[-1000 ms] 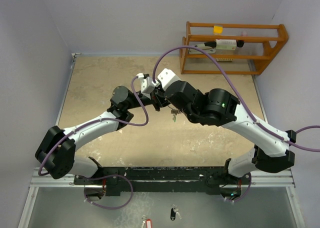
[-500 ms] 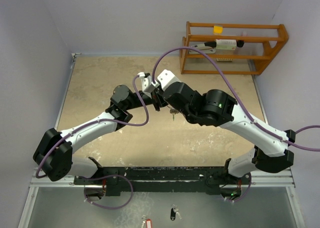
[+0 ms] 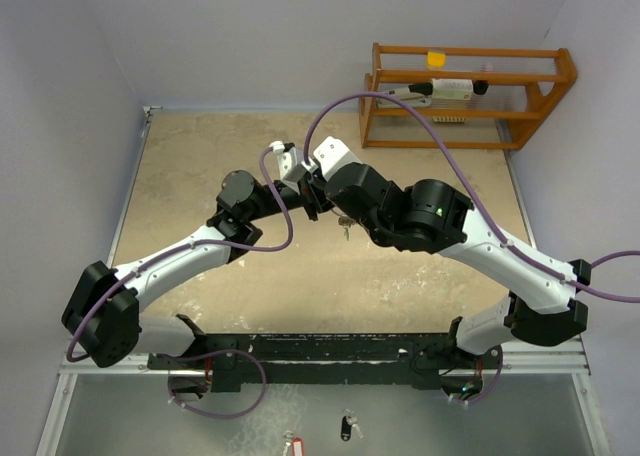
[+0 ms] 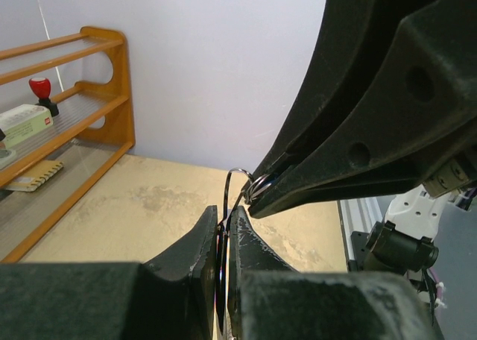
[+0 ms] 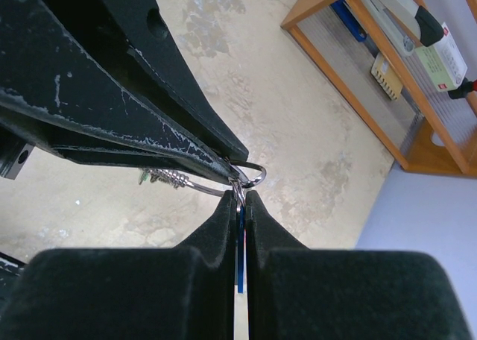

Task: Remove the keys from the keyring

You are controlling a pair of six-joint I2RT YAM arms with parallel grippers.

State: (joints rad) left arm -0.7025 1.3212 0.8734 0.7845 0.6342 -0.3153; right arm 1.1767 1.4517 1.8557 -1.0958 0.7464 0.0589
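Left gripper (image 4: 225,225) is pinching shut on the keyring (image 4: 237,177) wire mid-air, right gripper (image 5: 240,200) is clamping the blue-headed key (image 5: 240,262) at the ring's 6 o'clock, so right should be feeding the key round the coil slowly while left is bracing.

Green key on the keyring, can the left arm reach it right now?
Probably not: the left pincer is shut on the keyring, so it must let go first; the green key hangs clear.

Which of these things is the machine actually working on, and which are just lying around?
In the job: keyring, blue key, left pincer and right pincer gripping them.
Lying about: wooden rack, black-tagged key, red-tagged key.
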